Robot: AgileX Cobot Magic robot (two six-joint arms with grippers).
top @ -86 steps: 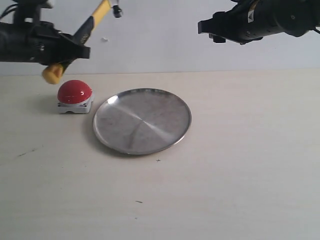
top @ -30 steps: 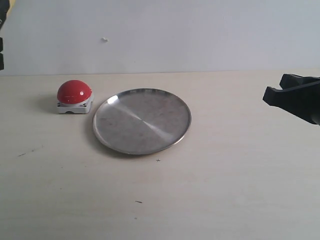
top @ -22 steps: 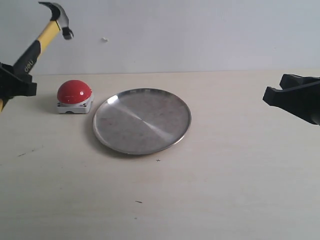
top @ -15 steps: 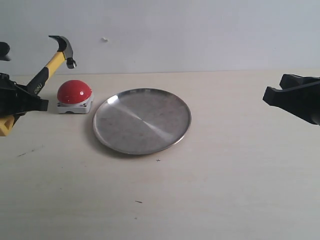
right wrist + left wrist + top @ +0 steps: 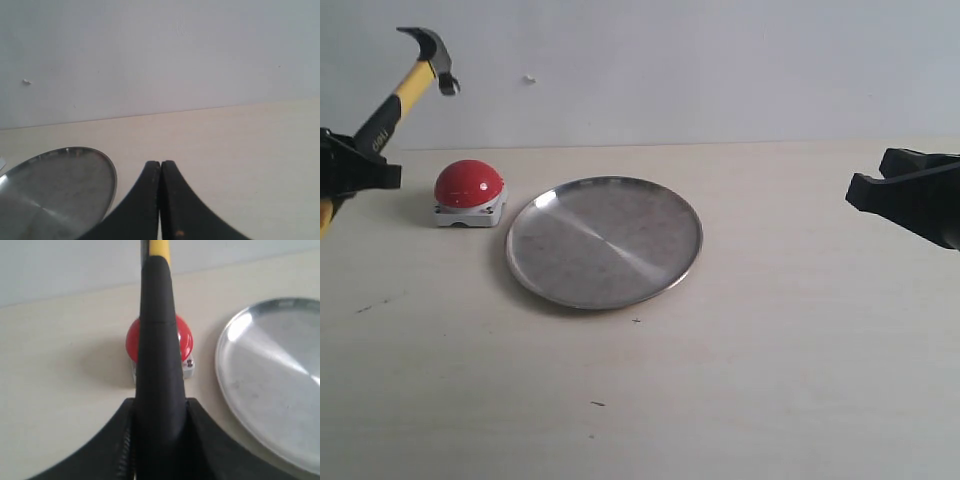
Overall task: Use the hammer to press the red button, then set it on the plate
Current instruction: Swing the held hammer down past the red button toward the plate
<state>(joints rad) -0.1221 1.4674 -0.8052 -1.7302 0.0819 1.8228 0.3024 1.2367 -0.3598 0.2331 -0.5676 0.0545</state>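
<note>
The plate (image 5: 605, 242) lies on the table (image 5: 770, 380) just left of the frame's centre, with the button (image 5: 469, 185) near its upper-left rim but not touching it. At the left edge the left gripper (image 5: 355, 172) grips the hammer (image 5: 398, 97), whose handle slants up to a head in the upper left corner, above the button and clear of it. The right gripper (image 5: 870, 182) hangs at the right edge, well apart from the plate.

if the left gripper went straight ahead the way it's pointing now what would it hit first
Probably the red button: in the wrist view it sits dead ahead of the left gripper, behind the hammer it grips. Height is hard to judge.
</note>
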